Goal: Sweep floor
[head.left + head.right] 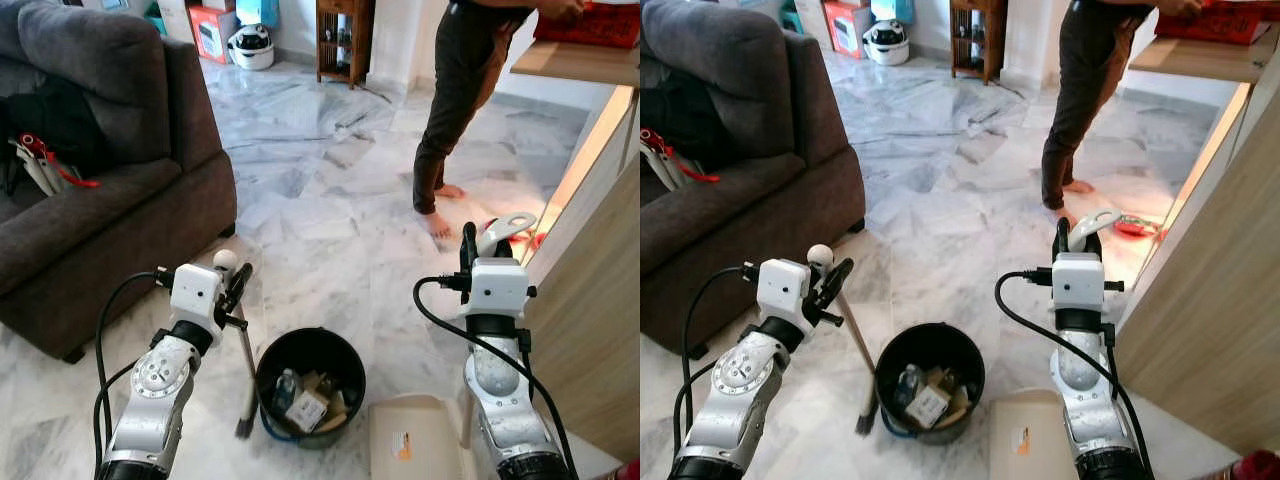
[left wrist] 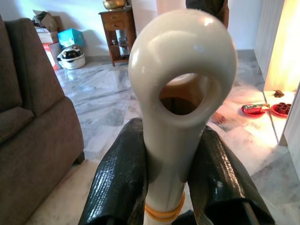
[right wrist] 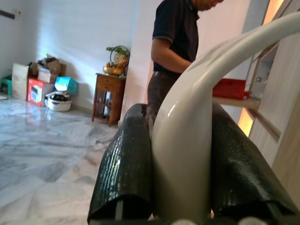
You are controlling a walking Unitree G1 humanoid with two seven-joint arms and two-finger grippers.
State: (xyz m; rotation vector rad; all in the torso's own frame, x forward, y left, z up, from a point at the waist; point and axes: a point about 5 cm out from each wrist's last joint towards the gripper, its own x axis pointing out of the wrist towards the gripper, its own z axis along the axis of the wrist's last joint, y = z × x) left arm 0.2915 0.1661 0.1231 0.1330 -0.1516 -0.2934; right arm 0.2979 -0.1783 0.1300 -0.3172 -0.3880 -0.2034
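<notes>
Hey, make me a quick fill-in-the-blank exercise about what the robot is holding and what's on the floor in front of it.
1. The left gripper is shut on the cream ____ handle.
2. The black bucket in front of the robot holds ____.
3. The right gripper grips the white handle of the ____.
4. A person stands barefoot on the ____ floor.

Missing words: broom; trash; dustpan; marble

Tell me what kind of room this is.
Most likely a home living room: a grey sofa on the robot's left, polished marble floor, a small wooden cabinet with boxes by the far wall, and a barefoot person at a counter.
</notes>
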